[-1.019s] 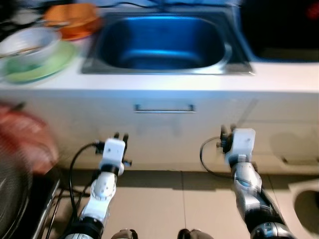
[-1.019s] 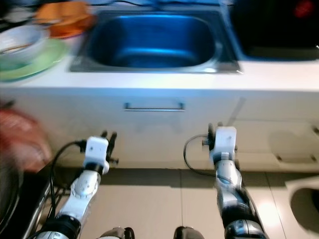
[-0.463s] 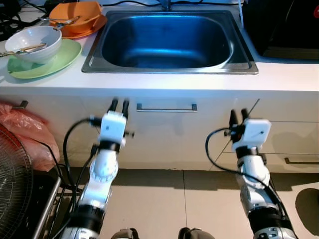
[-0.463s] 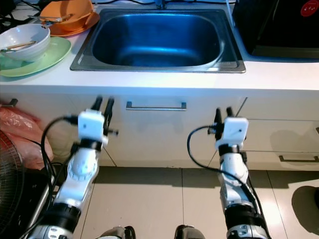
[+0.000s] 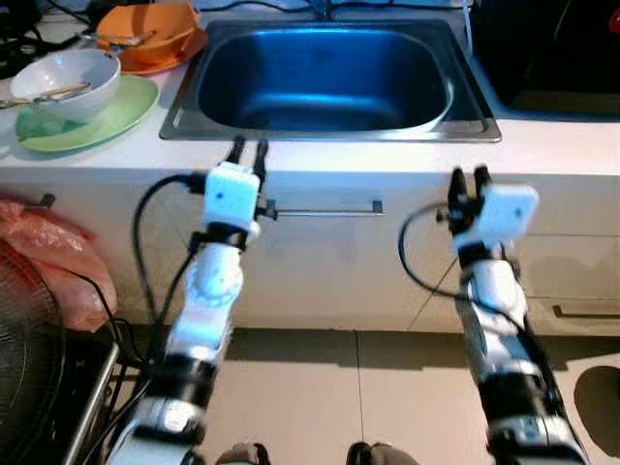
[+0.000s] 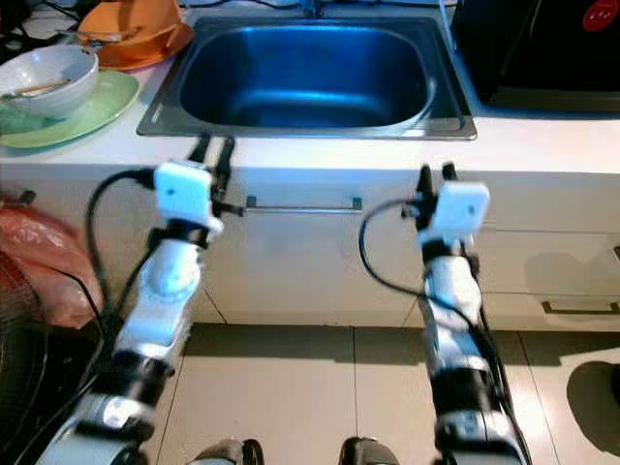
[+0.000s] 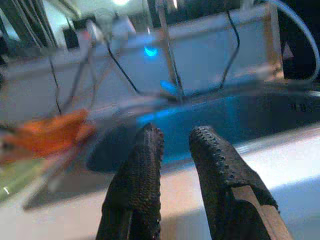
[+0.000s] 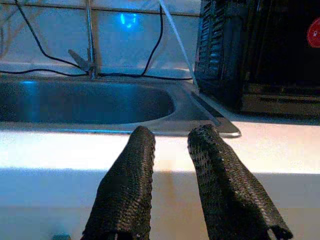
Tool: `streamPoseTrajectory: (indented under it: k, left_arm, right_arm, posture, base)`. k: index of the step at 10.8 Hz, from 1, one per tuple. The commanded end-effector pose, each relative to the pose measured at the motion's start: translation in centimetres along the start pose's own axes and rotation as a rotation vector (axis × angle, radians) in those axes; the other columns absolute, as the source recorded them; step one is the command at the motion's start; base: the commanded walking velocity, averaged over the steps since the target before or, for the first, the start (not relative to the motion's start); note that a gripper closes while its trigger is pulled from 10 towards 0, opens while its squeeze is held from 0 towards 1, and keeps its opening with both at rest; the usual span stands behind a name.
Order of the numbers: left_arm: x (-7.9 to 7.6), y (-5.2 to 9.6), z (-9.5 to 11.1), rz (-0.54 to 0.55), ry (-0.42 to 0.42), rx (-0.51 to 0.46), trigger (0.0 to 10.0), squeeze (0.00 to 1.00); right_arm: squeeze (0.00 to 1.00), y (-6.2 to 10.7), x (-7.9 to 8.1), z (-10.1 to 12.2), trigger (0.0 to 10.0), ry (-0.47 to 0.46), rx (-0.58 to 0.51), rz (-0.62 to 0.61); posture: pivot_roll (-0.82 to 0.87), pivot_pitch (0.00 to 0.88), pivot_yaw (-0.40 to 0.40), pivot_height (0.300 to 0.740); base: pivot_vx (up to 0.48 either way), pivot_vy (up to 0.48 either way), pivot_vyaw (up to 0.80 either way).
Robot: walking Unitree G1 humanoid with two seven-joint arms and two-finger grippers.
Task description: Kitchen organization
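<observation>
A steel sink (image 5: 329, 131) is set in the white counter in front of me. Left of it a white bowl (image 5: 73, 92) holding chopsticks rests on a green plate (image 5: 111, 116), and an orange dish (image 5: 145, 39) lies behind them. My left gripper (image 5: 248, 147) is raised to the counter's front edge at the sink's left corner. Its fingers (image 7: 145, 150) are a little apart with nothing between them. My right gripper (image 5: 468, 177) is up at the counter edge below the sink's right corner, its fingers (image 8: 137, 150) also slightly apart and empty.
A black appliance (image 5: 542, 48) stands on the counter to the right of the sink. A drawer handle (image 5: 320, 208) runs along the cabinet front between my arms. A red plastic bag (image 5: 48, 262) and a fan grille (image 5: 24, 387) sit on the floor at left.
Both arms have risen from low in front of the cabinet up to the counter edge. The view has also steadied and sharpened.
</observation>
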State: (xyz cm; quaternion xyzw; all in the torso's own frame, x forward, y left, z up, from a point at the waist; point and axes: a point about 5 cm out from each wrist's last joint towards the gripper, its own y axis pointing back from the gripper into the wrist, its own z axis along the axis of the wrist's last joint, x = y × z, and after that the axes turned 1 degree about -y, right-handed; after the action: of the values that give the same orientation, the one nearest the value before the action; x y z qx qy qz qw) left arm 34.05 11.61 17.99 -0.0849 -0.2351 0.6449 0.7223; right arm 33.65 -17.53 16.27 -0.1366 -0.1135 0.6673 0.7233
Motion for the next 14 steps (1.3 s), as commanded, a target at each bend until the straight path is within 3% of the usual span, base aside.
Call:
streamPoseTrajectory:
  k: [1,2,4,7,11,14]
  left_arm:
    - [-0.3,-0.1,-0.6,-0.018,0.017,0.044,10.0,0.00]
    - [-1.5,-0.9,-0.5,-0.053,0.045,0.050,10.0,0.00]
    - [-2.0,-1.4,-0.1,-0.064,0.057,0.032,10.0,0.00]
    - [-1.6,-1.6,0.2,-0.050,0.065,0.002,10.0,0.00]
    - [-1.9,-1.2,-0.4,-0.052,0.097,0.037,10.0,0.00]
    - [-1.5,-1.3,-0.3,-0.037,0.098,0.029,10.0,0.00]
  right_arm:
    - [0.00,-0.3,0.5,-0.2,10.0,-0.005,0.023,0.004]
    - [0.00,-1.2,1.2,0.4,10.0,-0.010,0.022,0.014]
    - [0.00,-1.8,1.8,0.7,10.0,-0.020,0.020,0.030]
    - [0.00,-1.8,2.3,0.5,10.0,-0.036,0.035,0.035]
    - [0.00,-1.6,2.8,0.4,10.0,-0.049,0.042,0.052]
    - [0.00,-1.5,3.0,0.3,10.0,-0.048,0.044,0.063]
  posture:
    - [-0.02,0.125,0.030,0.740]
    - [-0.03,0.123,0.030,0.740]
    - [-0.03,0.123,0.029,0.740]
    - [-0.02,0.131,0.028,0.740]
    - [-0.02,0.138,0.028,0.740]
    - [-0.02,0.138,0.026,0.740]
  base:
    - [0.000,0.000,0.00]
    - [0.000,0.000,0.00]
    - [0.000,0.000,0.00]
    - [0.000,0.000,0.00]
    - [0.000,0.000,0.00]
    - [0.256,0.000,0.00]
